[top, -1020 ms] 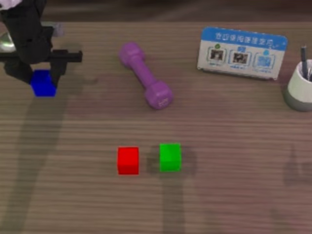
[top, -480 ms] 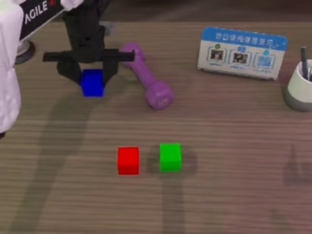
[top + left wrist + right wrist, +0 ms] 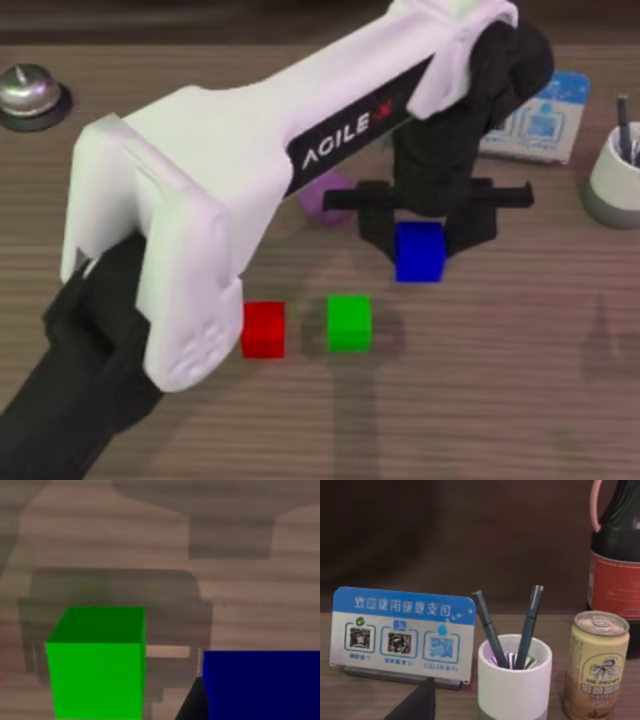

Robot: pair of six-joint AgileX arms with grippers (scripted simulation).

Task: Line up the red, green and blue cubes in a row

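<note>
The red cube point(image 3: 262, 329) and green cube point(image 3: 349, 322) are aligned; the blue cube point(image 3: 418, 251), clamped in the left pincer point(image 3: 420, 240), is unplaced.

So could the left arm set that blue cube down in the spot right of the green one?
Probably yes. The left pincer holds the blue cube just above and right of the green cube, and the table beside the green cube is bare.

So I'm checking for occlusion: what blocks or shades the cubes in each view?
Top view: the left arm hides most of the dumbbell; the cubes show clear. Left wrist view: gripper shadow falls around the green cube; the blue cube is cropped. Right wrist view: no cubes.
</note>
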